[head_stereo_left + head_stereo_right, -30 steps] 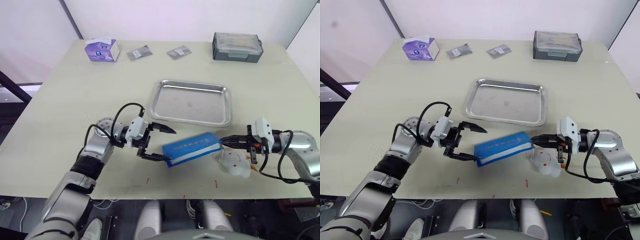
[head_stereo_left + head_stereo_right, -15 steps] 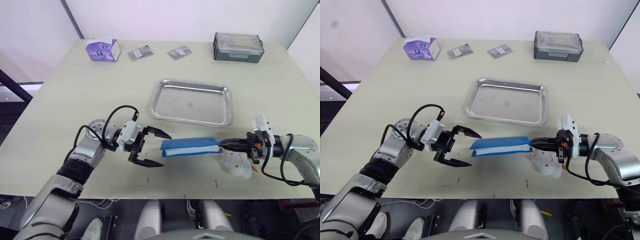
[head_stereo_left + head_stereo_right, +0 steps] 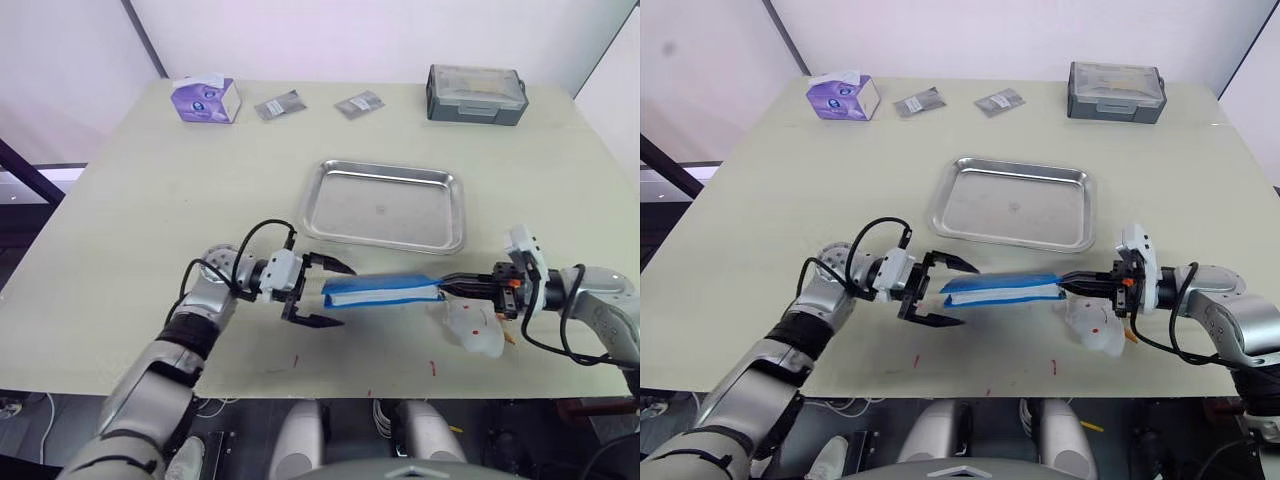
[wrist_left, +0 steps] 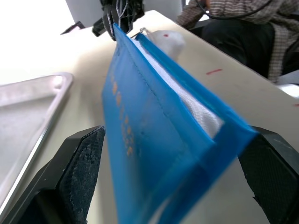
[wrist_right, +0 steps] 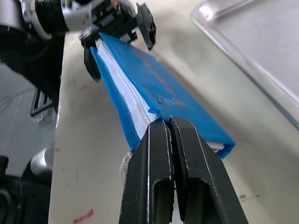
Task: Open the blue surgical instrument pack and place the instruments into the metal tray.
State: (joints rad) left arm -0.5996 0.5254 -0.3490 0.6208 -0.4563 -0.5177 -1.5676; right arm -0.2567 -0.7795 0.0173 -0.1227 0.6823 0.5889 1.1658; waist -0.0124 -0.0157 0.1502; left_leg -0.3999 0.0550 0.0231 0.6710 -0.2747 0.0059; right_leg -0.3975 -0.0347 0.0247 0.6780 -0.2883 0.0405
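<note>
we hold the flat bright-blue surgical instrument pack just above the desk, beside the shiny steel tray. our right gripper pinches one end; the left gripper straddles the other, wide. a weak pinch could slip, spilling instruments.

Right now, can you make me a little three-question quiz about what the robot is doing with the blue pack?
1. True or false: the metal tray already has instruments in it.
2. Which fingers are shut on the blue pack? A) the left gripper's B) the right gripper's C) both
3. Fill in: the purple tissue box sits at the table's far ____ corner.

Key:
1. False. The tray is bare.
2. B. The right fingers pinch one end of the pack; the left fingers are spread open around the other end.
3. Left.
</note>
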